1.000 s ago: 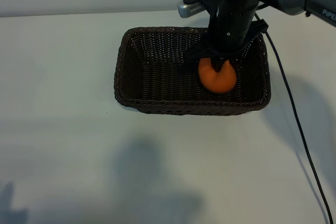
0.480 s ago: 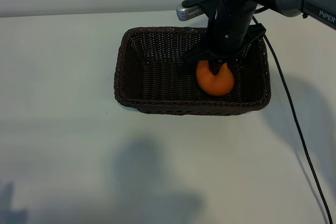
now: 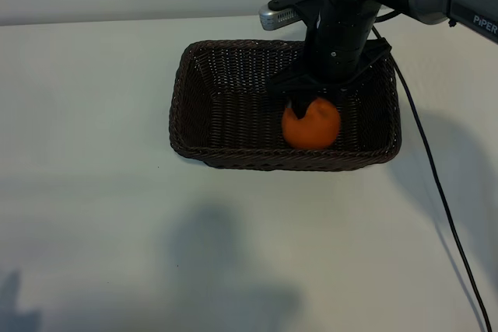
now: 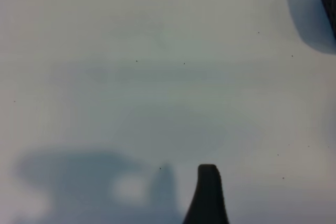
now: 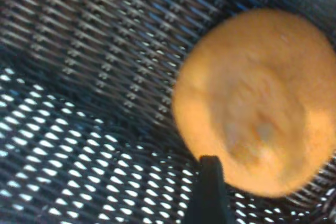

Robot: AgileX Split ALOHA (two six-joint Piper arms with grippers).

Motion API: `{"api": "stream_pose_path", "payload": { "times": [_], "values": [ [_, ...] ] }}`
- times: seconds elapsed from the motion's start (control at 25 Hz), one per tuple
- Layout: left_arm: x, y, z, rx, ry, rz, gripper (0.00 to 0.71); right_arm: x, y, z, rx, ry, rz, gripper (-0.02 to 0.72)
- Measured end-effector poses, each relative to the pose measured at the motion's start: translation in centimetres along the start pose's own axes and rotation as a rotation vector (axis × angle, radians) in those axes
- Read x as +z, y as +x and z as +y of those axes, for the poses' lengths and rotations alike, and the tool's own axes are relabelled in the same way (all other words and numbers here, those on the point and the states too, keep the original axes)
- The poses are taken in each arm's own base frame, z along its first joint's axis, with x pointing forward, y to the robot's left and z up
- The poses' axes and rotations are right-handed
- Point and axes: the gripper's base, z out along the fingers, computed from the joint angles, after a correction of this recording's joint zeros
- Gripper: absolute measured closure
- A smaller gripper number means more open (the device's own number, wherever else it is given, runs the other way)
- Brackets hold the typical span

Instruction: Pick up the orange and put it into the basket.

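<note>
The orange (image 3: 311, 125) lies on the floor of the dark brown woven basket (image 3: 180, 106), towards its right end and near the front wall. My right gripper (image 3: 315, 104) hangs straight above it inside the basket, open, with one dark finger (image 3: 299, 106) at the fruit's upper left. In the right wrist view the orange (image 5: 252, 103) rests blurred on the wicker floor (image 5: 79, 129) just beyond one fingertip (image 5: 210, 182), free of any grip. The left arm is outside the exterior view; its wrist view shows one finger (image 4: 208, 192) over bare white table, holding nothing.
The basket stands at the back middle of a white table (image 3: 117, 215). A black cable (image 3: 436, 184) runs from the right arm down the table's right side. A shadow lies on the front of the table (image 3: 226, 270).
The right gripper opened and let go of the orange, which dropped slightly and shifted left towards the basket's front wall. The arm itself barely moved.
</note>
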Motion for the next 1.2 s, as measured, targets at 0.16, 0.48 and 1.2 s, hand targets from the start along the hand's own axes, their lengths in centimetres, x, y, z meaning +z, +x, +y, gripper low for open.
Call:
{"api": "stream_pose_path", "payload": {
  "times": [0.16, 0.48, 1.2],
  "values": [
    [0.0, 0.0, 0.0, 0.0, 0.0, 0.0, 0.117, -0.1, 0.1, 0.1, 0.004, -0.009, 0.004, 0.136],
    [0.0, 0.0, 0.0, 0.0, 0.0, 0.0, 0.117, -4.4, -1.4, -0.7, -0.001, 0.019, -0.067, 0.136],
    [0.0, 0.0, 0.0, 0.0, 0.0, 0.0, 0.118, -11.1, -2.2, -15.9, 0.292, 0.141, -0.248, 0.141]
  ]
}}
